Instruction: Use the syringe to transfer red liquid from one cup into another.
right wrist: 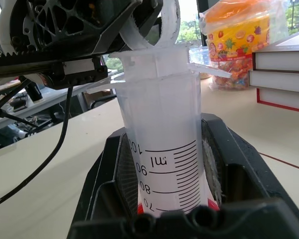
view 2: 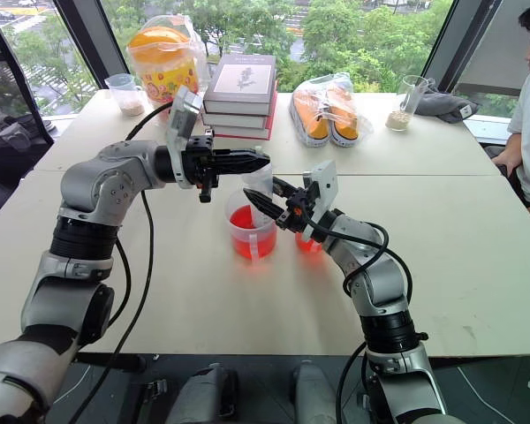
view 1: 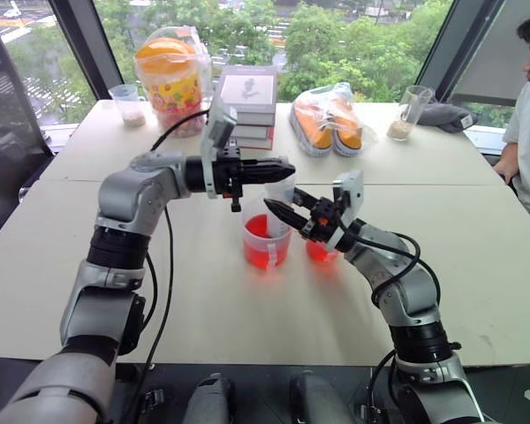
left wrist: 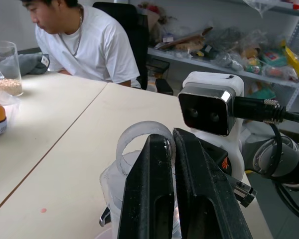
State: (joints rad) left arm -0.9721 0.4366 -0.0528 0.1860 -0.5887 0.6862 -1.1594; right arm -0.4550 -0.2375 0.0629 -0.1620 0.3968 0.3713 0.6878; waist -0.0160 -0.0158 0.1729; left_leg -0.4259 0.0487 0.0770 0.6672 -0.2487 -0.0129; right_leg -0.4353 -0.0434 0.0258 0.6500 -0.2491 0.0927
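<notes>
Over the taller cup (view 1: 267,240) of red liquid (view 1: 265,250): syringe (right wrist: 164,149) pinched by right gripper (view 1: 278,210), plunger ring nipped by left gripper (view 1: 283,168), drawing up apparently underway, shorter cup (view 1: 321,251) still awaiting transfer.

A pale tabletop (view 1: 477,265) stretches toward a window. Along its far edge, from left to right, stand a small clear cup of pale grains (view 1: 127,103), an orange-lidded tub of sweets wrapped in plastic (view 1: 170,81), a stack of books (view 1: 247,107), a bagged pair of orange shoes (view 1: 329,122) and a glass with grains (view 1: 411,113). A person in a white shirt (view 1: 528,132) sits at the right.
</notes>
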